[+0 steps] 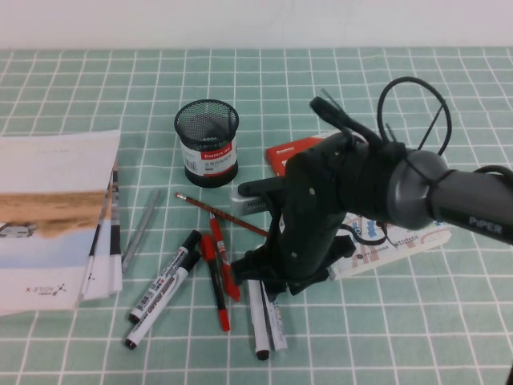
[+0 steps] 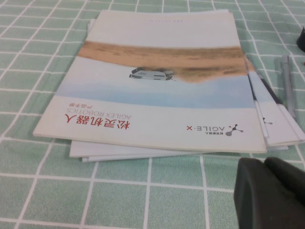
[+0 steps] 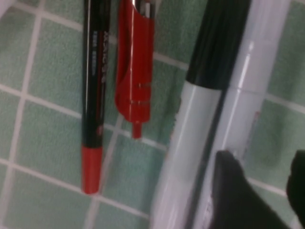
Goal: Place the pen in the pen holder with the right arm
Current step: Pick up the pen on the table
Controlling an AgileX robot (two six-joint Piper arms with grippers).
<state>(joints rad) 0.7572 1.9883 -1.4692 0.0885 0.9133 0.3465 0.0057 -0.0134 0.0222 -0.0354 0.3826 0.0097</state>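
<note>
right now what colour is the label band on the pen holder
Red and white, low on the black mesh pen holder; clearest in the high view.

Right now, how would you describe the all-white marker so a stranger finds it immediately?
Start at the black wire-mesh pen holder and come toward the robot, under the right gripper. Two markers lie together there; the all-white marker has a white cap, its neighbour a black one. The left gripper waits beside booklets.

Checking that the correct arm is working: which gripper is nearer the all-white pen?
The right. The right gripper is down directly over the white pen, its fingers not yet either side of the barrel. The left gripper sits far off by the brochures.
</note>
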